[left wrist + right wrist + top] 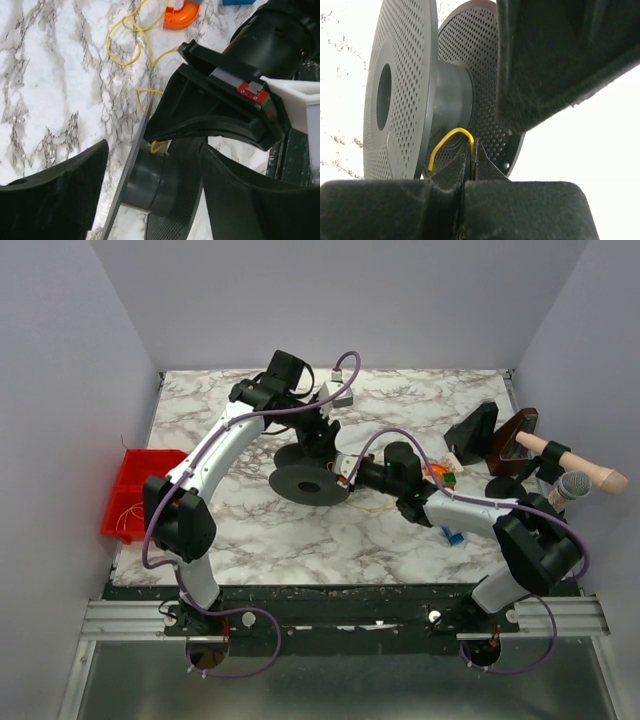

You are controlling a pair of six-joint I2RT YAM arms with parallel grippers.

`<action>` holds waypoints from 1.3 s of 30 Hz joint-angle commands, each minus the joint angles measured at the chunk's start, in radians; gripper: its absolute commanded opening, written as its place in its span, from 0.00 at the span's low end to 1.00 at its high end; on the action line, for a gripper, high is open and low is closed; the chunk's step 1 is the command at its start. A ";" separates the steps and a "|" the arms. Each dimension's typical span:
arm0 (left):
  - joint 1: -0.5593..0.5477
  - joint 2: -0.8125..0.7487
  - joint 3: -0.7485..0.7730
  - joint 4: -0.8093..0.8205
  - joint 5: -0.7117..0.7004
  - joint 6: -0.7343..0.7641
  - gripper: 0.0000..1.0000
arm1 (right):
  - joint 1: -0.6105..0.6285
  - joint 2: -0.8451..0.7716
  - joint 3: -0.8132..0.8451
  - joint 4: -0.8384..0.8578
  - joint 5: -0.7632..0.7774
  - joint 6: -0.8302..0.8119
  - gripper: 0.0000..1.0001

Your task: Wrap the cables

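Observation:
A black spool (310, 480) with perforated flanges stands on edge on the marble table. The thin yellow cable (125, 47) lies in loose loops on the marble and runs to the spool. My right gripper (472, 146) is shut on the cable's end (447, 137), which arches up beside the spool's hub (452, 95). In the top view the right gripper (343, 470) is at the spool's right side. My left gripper (155, 147) straddles the spool from above with its jaws wide apart. Its right finger (250, 195) is against one flange, while marble shows between its left finger (50, 195) and the other flange.
A red bin (130, 490) sits at the table's left edge. Small orange and green pieces (440, 472) and a blue piece (452, 535) lie by the right arm. Dark stands (495, 435), a wooden peg (580, 465) and a mesh-headed object (570, 485) crowd the right side.

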 commanded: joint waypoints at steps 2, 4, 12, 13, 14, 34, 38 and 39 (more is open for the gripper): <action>0.032 0.049 0.113 -0.187 -0.044 0.287 0.87 | 0.006 0.043 0.014 0.055 -0.033 0.046 0.01; 0.033 0.070 0.175 -0.235 -0.073 0.369 0.95 | 0.006 0.049 0.023 0.063 -0.040 0.052 0.01; 0.053 0.246 0.454 -0.590 -0.104 0.636 0.99 | 0.006 0.078 0.068 0.086 -0.069 0.083 0.01; 0.053 0.268 0.466 -0.639 -0.080 0.648 0.99 | 0.006 0.086 0.074 0.099 -0.066 0.094 0.01; 0.053 0.268 0.448 -0.638 -0.061 0.631 0.99 | 0.006 0.090 0.078 0.115 -0.062 0.107 0.01; 0.069 0.171 0.161 -0.388 -0.089 0.539 0.64 | 0.006 0.178 0.134 0.267 -0.091 0.239 0.01; 0.070 0.168 0.159 -0.371 -0.083 0.516 0.58 | 0.006 0.195 0.146 0.271 -0.103 0.249 0.01; 0.070 0.168 0.161 -0.368 -0.070 0.510 0.56 | 0.006 0.198 0.151 0.270 -0.106 0.250 0.01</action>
